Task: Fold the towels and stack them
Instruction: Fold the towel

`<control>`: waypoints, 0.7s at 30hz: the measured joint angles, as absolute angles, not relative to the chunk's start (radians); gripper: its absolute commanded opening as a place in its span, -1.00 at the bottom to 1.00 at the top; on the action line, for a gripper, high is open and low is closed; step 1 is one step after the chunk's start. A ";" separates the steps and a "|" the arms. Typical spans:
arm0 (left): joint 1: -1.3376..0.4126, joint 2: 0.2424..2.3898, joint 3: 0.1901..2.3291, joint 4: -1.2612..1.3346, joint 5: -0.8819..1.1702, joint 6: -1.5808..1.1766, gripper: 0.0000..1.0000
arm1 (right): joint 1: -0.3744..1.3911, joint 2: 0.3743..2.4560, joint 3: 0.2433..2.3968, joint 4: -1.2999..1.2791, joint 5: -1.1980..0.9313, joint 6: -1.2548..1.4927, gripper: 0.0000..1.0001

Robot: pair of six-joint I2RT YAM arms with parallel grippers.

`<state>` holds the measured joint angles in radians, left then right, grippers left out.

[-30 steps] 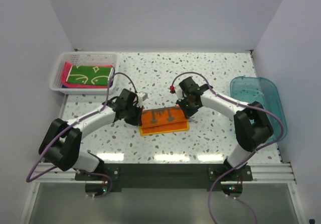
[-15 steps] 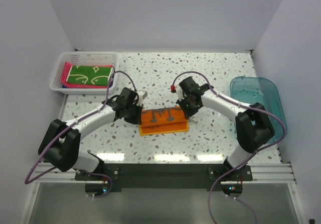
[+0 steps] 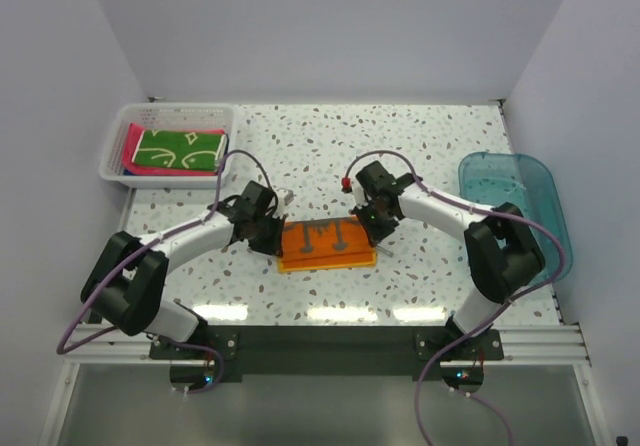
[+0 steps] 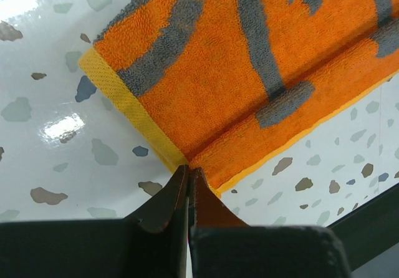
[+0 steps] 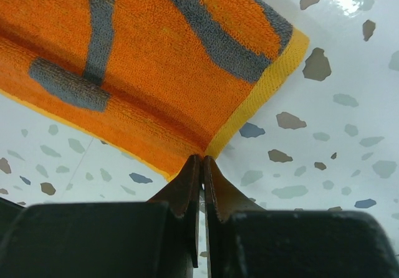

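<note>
Top external view, centre of frame: orange towel (image 3: pixel 325 244) on speckled bench (image 3: pixel 430 146), pinched at left edge by left tool (image 3: pixel 274 241), at right edge by right tool (image 3: pixel 372 234).

Speckled white tabletop (image 3: pixel 440 136), plain pale walls (image 3: pixel 330 26), soft glare

Fuzzy terry-cloth towel (image 4: pixel 206 97), glossy speckled table (image 4: pixel 37 72), matt dark fingers (image 5: pixel 187 194), clear blue plastic tub (image 3: pixel 510 186), white plastic basket (image 3: pixel 113 158)

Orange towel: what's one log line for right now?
left hand: shut on orange-and-grey terry towel corner | right hand: shut on its other corner | towel: partly folded
</note>
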<state>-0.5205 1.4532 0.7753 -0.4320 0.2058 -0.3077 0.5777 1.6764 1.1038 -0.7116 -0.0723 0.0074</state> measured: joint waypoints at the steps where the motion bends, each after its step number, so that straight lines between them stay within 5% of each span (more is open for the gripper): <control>1: -0.521 1.456 0.772 -0.432 0.208 -0.313 -0.96 | 0.578 1.682 1.102 -0.710 -0.074 0.010 -0.92; 4: -0.525 1.457 0.768 -0.430 0.212 -0.322 -0.57 | 0.578 1.687 1.092 -0.707 -0.080 0.025 -0.73; 13: -0.542 1.318 0.720 -0.454 0.213 -0.362 -0.10 | 0.620 1.616 1.018 -0.728 -0.110 0.056 -0.47; 21: -0.576 1.090 0.669 -0.473 0.210 -0.482 0.05 | 0.741 1.507 0.928 -0.742 -0.223 0.131 -0.37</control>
<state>-0.5762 1.0901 0.6693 -0.4728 0.2104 -0.4824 0.7406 1.5066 0.9279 -0.7422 -0.2230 0.1307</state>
